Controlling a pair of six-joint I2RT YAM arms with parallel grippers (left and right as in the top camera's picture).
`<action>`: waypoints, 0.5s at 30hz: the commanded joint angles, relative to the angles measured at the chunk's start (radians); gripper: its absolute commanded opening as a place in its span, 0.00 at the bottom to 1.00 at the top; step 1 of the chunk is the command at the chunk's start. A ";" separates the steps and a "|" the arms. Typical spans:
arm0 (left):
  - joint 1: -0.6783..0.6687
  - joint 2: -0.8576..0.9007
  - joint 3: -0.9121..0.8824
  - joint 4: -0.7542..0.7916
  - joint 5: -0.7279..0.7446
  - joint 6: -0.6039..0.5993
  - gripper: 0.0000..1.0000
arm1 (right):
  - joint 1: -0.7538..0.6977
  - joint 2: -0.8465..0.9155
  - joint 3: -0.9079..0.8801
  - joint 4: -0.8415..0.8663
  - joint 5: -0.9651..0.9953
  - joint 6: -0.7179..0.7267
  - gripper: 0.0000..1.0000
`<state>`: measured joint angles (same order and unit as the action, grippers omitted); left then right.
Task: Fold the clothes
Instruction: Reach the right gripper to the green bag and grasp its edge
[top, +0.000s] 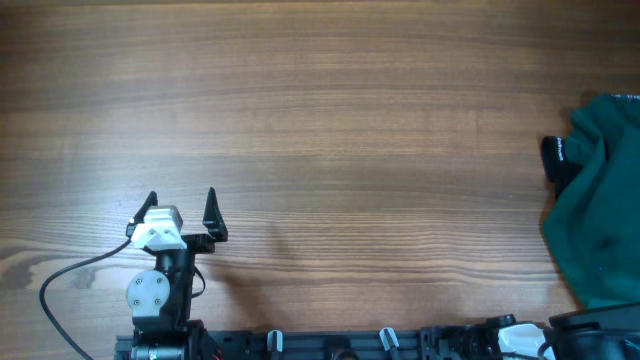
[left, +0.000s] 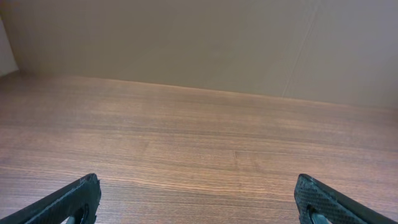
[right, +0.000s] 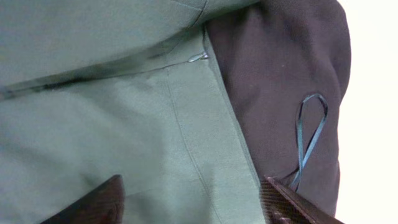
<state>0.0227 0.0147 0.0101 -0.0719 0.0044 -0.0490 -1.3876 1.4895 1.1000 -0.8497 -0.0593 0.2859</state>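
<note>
The dark green clothes lay bunched at the desk's right edge, partly over a black garment (its pale marks too small to read), the right gripper close above them with fingers apart, the left gripper near the desk's front edge, fingers spread wide.

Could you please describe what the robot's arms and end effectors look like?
The left arm is black with a white wrist housing, a pale grey round joint cap and a black cable looping off. Its end effector has two black pointed fingers with a woven texture. The right arm, barely visible, shows black and white.
</note>
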 joint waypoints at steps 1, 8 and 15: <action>0.006 -0.007 -0.005 -0.001 -0.006 0.016 1.00 | -0.034 0.000 -0.014 -0.002 0.048 -0.014 0.65; 0.006 -0.007 -0.005 -0.002 -0.006 0.016 1.00 | -0.163 0.071 -0.014 -0.043 0.058 0.005 0.72; 0.006 -0.007 -0.005 -0.001 -0.006 0.016 1.00 | -0.164 0.258 -0.014 0.090 -0.227 -0.156 0.78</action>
<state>0.0227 0.0147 0.0101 -0.0719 0.0044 -0.0490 -1.5539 1.6836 1.0988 -0.7918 -0.0887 0.2413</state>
